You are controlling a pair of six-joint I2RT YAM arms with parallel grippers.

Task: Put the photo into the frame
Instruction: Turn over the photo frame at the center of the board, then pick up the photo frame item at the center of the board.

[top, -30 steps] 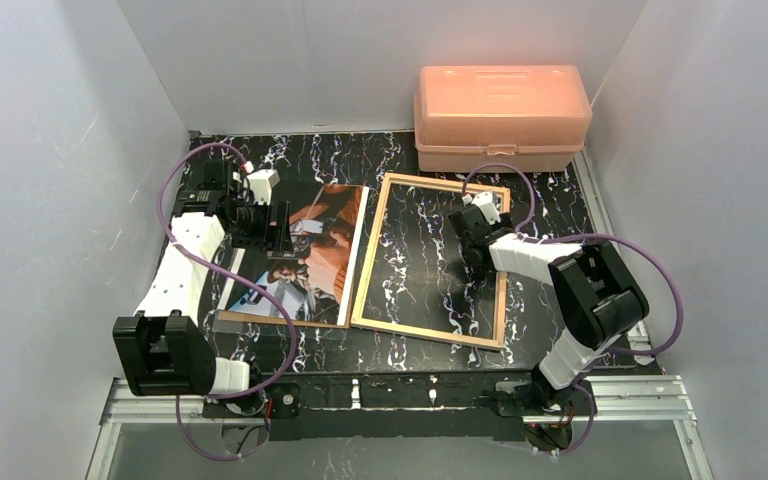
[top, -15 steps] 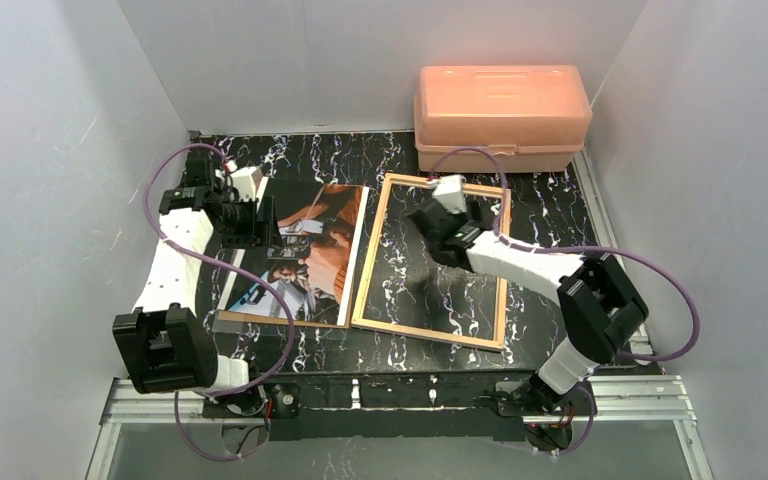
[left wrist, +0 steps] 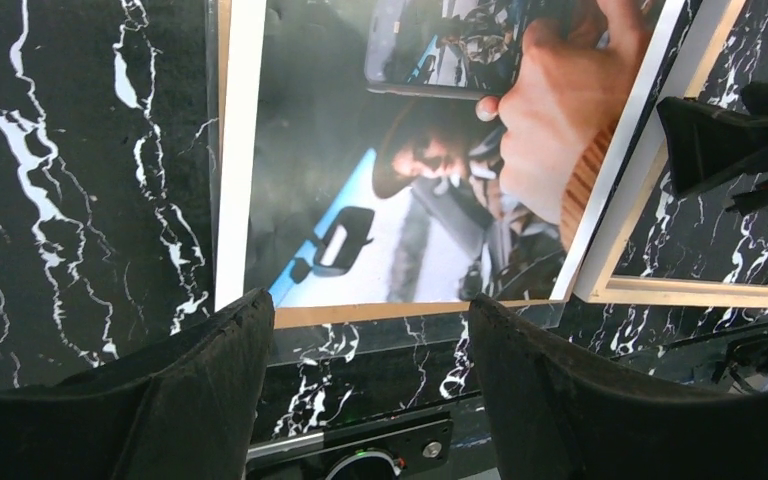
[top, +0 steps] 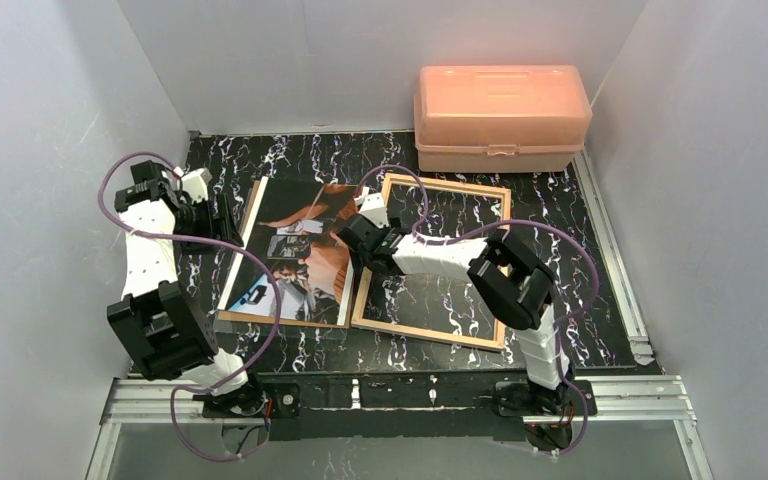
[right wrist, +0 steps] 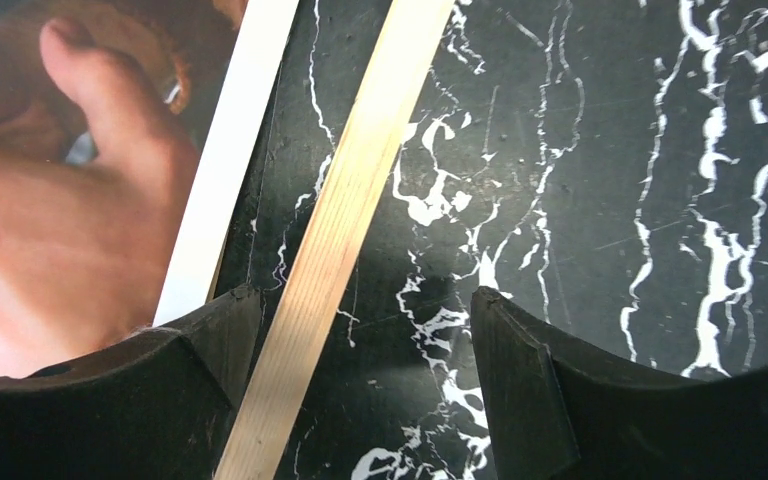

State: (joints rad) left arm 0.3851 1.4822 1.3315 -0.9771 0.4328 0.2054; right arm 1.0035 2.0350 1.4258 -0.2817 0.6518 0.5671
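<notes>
The photo (top: 292, 268), a dark print with an orange hand and pale blue patches, lies flat on a brown backing board left of centre. The frame (top: 430, 334) lies beside it on the right, light wood side up, with the table showing through. My left gripper (top: 218, 216) hovers open just off the photo's left edge with nothing between its fingers; the left wrist view shows the photo (left wrist: 410, 150) ahead of the left gripper (left wrist: 370, 335). My right gripper (top: 362, 250) is open and straddles the frame's left rail (right wrist: 345, 230), close to the photo's white border (right wrist: 222, 170).
Under the board a clear pane (left wrist: 410, 342) sticks out at the near edge. An orange plastic box (top: 500, 115) stands at the back right. White walls close in both sides. The right gripper's finger (left wrist: 730, 140) shows over the frame in the left wrist view.
The left gripper has drawn back leftward off the photo. The right arm has swung left across the frame to its left rail, and its jaws have opened wider.
</notes>
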